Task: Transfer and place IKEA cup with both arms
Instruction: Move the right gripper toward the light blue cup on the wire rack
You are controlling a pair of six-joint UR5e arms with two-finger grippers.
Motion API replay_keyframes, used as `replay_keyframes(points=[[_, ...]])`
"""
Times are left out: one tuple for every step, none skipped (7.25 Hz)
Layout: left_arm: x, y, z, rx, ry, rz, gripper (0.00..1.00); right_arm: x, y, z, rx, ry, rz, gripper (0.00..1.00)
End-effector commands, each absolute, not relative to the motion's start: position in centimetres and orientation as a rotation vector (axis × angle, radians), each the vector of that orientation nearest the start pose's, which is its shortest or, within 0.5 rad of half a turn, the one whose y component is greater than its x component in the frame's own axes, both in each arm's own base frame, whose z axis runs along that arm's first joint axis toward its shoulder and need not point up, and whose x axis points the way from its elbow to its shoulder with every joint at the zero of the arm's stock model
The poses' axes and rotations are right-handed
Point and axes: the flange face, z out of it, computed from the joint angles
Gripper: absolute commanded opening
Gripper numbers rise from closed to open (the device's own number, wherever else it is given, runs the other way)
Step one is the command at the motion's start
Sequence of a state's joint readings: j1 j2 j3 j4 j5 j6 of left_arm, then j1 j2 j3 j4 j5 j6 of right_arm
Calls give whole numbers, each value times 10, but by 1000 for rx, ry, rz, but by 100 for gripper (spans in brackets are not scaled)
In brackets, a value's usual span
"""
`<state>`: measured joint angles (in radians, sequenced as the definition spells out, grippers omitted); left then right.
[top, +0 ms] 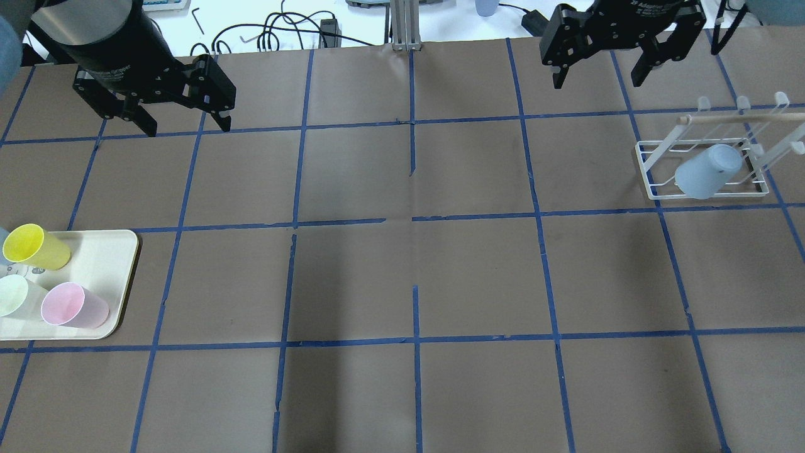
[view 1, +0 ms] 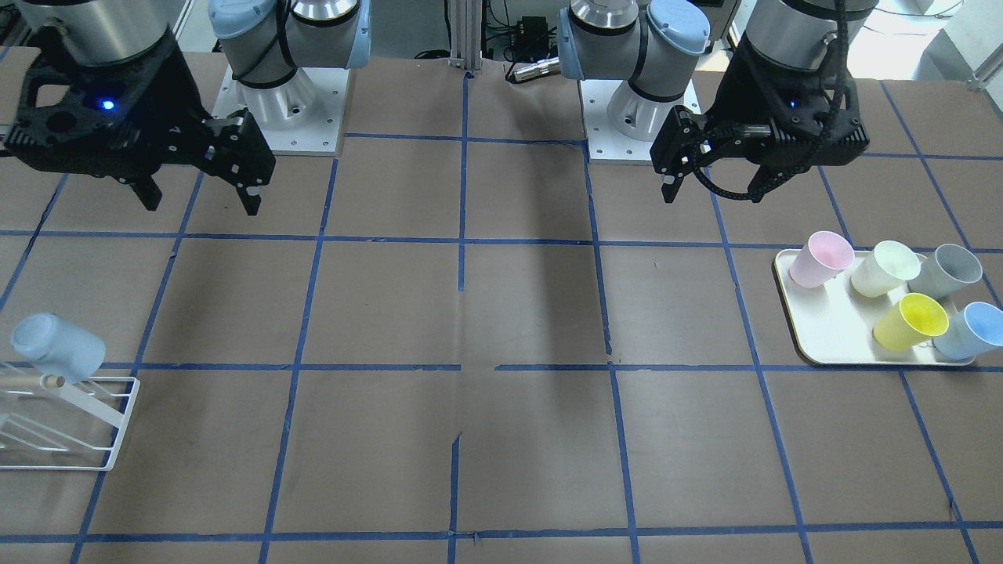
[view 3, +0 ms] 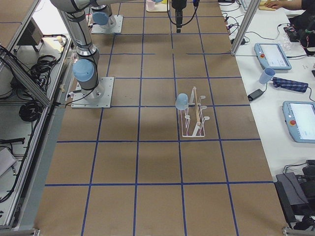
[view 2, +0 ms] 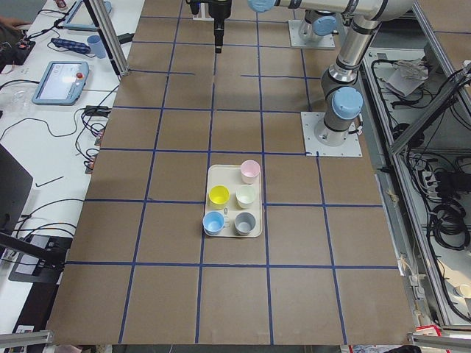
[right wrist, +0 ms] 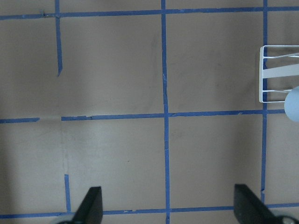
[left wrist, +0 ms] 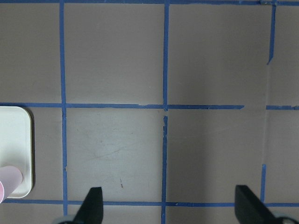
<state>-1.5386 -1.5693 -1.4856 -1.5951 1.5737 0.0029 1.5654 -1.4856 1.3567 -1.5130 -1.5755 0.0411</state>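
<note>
A pale sky-blue IKEA cup (top: 707, 171) hangs mouth-down on a peg of the white wire rack (top: 654, 170) at the table's right side; it also shows in the front view (view 1: 59, 347) and at the edge of the right wrist view (right wrist: 293, 103). A near-identical blue cup (view 1: 972, 329) lies on the cream tray (view 1: 823, 337). My right gripper (top: 596, 82) is open and empty, high up, away from the rack toward the table's middle. My left gripper (top: 187, 129) is open and empty, above the table away from the tray.
The tray (top: 113, 277) at the left also holds a yellow cup (top: 38, 246), a pink cup (top: 72, 305), a pale green cup (top: 16, 296) and a grey cup (view 1: 948, 270). Blue tape lines grid the brown table. Cables lie beyond the far edge.
</note>
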Motion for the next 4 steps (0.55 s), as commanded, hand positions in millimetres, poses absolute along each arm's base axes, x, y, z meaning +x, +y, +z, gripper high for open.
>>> replay_keyframes(points=[[-116, -497, 529, -44, 3125, -100, 100, 68, -544, 543, 61, 3146, -106, 100], [-116, -499, 530, -46, 3121, -112, 100, 30, -547, 542, 56, 3151, -105, 100], [-115, -499, 527, -42, 3124, -105, 100, -10, -548, 538, 29, 3152, -90, 100], [-115, -501, 527, -49, 3123, -107, 100, -40, -551, 530, -5, 3152, -68, 100]])
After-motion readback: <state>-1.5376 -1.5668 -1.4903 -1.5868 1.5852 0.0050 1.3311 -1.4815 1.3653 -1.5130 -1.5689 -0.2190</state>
